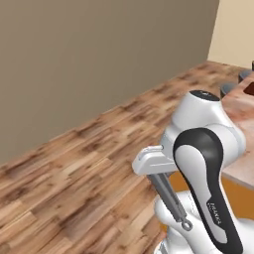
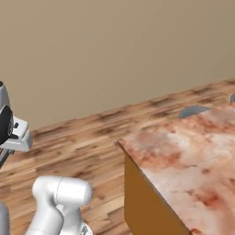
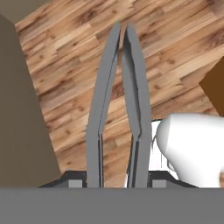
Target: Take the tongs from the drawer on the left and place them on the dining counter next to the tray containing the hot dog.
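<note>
In the left base view, a big brown wall [image 1: 99, 64] stands on the left, and a wooden plank floor [image 1: 74, 188] runs below it. To the right of that, the robot's white gripper [image 1: 158, 171] hangs in the air over the floor. Its fingers are squeezed onto the slim grey metal tongs [image 1: 171, 198]. The tongs point down and to the right, with their little ring end at the bottom, close to the white robot arm [image 1: 208, 163]. At the far right edge is the reddish-brown and cream marble desk [image 1: 243, 119], with the tops of grey stools [image 1: 229, 88] near it.

In the right base view, the arm is at the left edge and the marble desk [image 2: 183, 160] is on the right, with an orange-brown side under it. A grey stool [image 2: 193, 111] peeks up behind it.

In the hand view, the two long arms of the tongs [image 3: 113, 100] reach up from between the fingers [image 3: 72, 178] and nearly meet at their tips, above the wooden floor [image 3: 175, 57].
</note>
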Tool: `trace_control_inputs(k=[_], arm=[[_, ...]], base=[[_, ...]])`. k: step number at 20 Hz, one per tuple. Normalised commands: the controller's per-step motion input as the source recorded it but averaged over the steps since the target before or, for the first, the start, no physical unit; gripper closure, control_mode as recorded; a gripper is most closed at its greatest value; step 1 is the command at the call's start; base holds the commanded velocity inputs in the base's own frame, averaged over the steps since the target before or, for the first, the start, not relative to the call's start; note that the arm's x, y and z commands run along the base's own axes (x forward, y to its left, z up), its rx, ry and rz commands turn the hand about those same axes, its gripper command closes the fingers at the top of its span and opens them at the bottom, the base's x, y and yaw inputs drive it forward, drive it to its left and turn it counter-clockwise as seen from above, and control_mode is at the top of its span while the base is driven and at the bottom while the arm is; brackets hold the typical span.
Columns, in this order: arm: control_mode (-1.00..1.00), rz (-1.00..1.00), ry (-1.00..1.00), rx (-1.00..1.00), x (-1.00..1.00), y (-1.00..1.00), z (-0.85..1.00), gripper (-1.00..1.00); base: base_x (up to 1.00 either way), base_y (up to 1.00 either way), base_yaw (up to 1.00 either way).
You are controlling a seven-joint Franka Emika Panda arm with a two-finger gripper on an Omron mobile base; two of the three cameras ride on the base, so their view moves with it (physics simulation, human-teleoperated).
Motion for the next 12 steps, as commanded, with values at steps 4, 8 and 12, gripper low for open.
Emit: trace_control_inputs(k=[4,8,12], arm=[[1.00,0.00,0.00,0.00,0.00,0.00,0.00,1.00],[1.00,0.00,0.00,0.00,0.00,0.00,0.00,1.00],[1.00,0.00,0.00,0.00,0.00,0.00,0.00,1.00]], base=[[1.00,1.00,-0.38],[1.00,1.00,-0.49],[1.00,1.00,-0.61]])
